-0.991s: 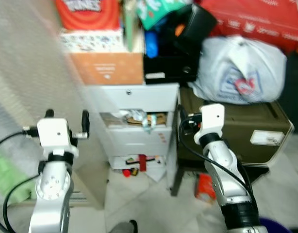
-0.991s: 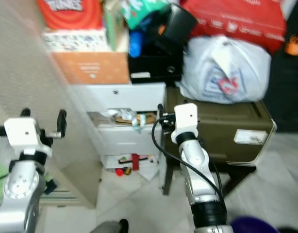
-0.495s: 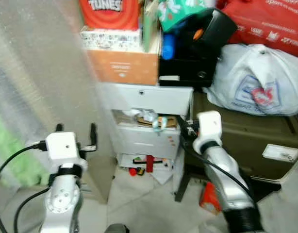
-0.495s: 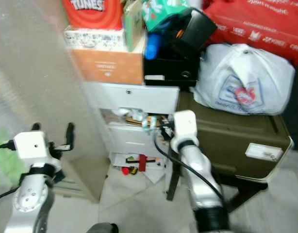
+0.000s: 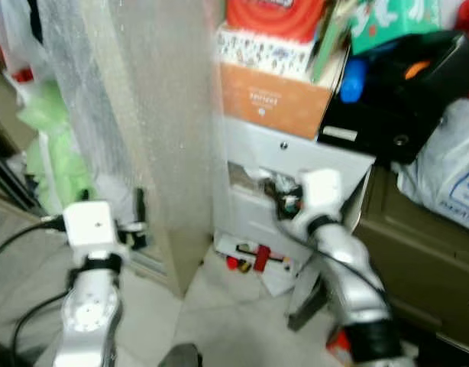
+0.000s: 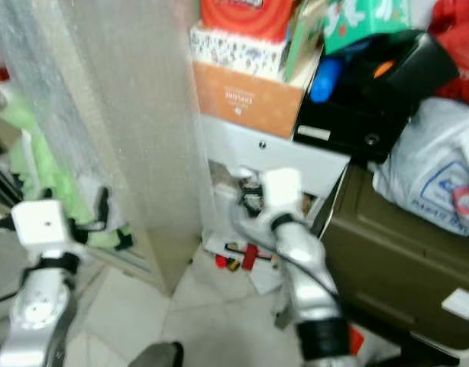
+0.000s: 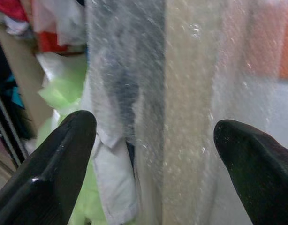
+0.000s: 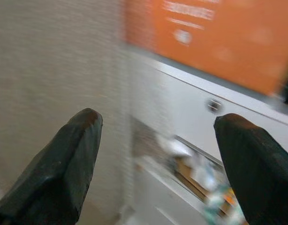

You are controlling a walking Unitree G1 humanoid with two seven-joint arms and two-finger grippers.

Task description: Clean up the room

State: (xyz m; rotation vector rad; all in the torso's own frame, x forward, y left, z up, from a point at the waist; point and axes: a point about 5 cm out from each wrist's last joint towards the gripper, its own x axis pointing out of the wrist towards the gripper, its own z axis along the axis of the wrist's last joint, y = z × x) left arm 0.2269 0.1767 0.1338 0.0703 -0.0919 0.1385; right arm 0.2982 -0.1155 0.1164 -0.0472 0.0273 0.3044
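A white drawer cabinet stands ahead, its middle drawer part open and stuffed with paper clutter. Small red items lie on the floor at its foot. My right gripper is held up in front of that drawer, open, with nothing between its fingers. My left gripper is raised on the left, open and empty. It faces a tall panel wrapped in bubble wrap that leans beside the cabinet. The picture is blurred.
An orange box, a black case and other boxes are piled on the cabinet. An olive-green crate with a white plastic bag stands to the right. Green bags lie at the left. Pale tiled floor lies below.
The camera has swung left, so the cabinet and crate have slid to the right of the picture and the wrapped panel and green bags have slid right too. Both grippers stay open.
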